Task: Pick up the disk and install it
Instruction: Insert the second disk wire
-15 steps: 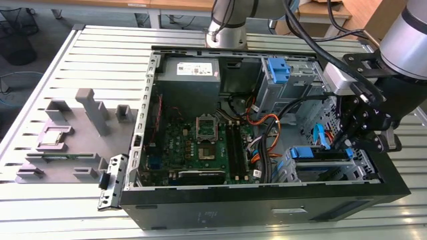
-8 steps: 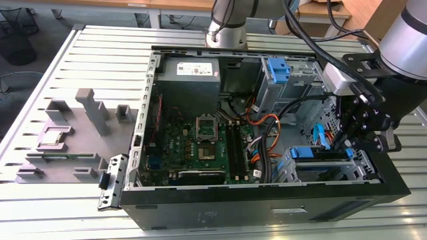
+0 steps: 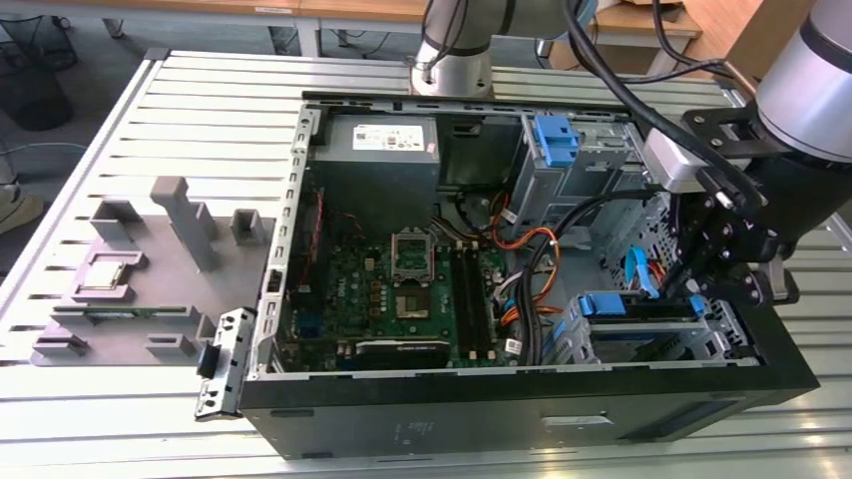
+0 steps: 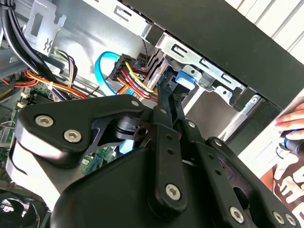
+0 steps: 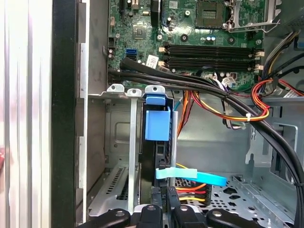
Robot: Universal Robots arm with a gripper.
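Observation:
The disk (image 3: 624, 304) stands on edge in the lower drive cage (image 3: 725, 334) of the open computer case, at the exterior view's right. Its blue carrier tab (image 5: 156, 124) and dark edge show in the first wrist view, and the tab shows as a blue corner (image 4: 186, 78) in the second wrist view. My gripper (image 3: 695, 289) reaches down into the case at the cabled end of the disk. The fingers (image 4: 162, 102) lie close together, so the gripper (image 4: 166, 90) looks shut with nothing between them. Whether the gripper (image 5: 163, 209) touches the disk I cannot tell.
Black cable bundles (image 5: 199, 88), coloured power wires (image 4: 130, 73) and a light-blue ribbon cable (image 5: 190, 176) crowd the cage. A blue bracket (image 3: 553, 140) sits in the upper bay beside the grey power-supply box (image 3: 377, 140). A grey fixture (image 3: 147, 269) stands on the slatted table. A person's hand (image 4: 290, 121) is beside the case.

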